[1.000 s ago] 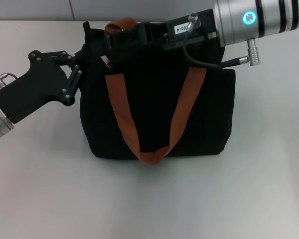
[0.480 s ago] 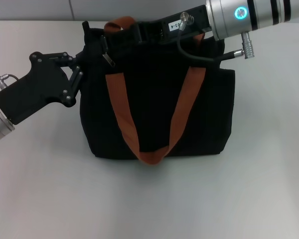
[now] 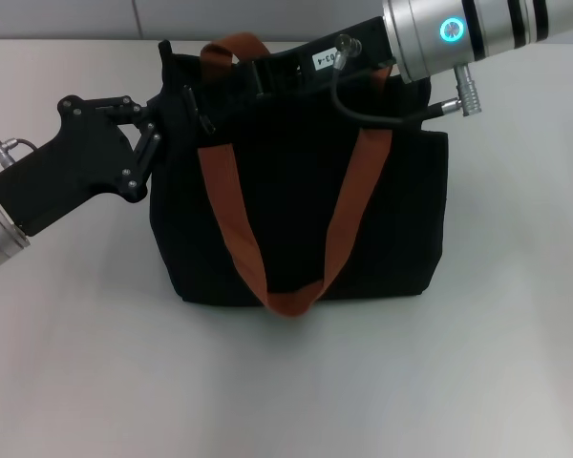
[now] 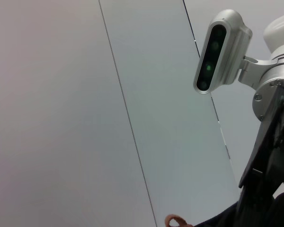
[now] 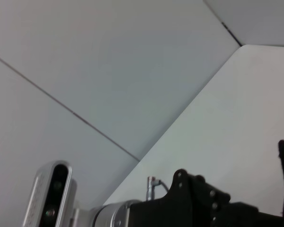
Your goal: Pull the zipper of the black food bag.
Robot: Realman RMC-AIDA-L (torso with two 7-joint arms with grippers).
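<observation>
- this looks like a robotics lab or test cell, not a home.
- a plain white tabletop (image 3: pixel 382 382) fills the head view, with only a black food bag (image 3: pixel 401 219) standing on it toward 12 o'clock.
- pale grey wall panels (image 4: pixel 61 94) with thin dark seams rise behind the table, bare and unfurnished.
- a silver camera module (image 4: pixel 220 49) sits bracketed on an arm in the left wrist view.
</observation>
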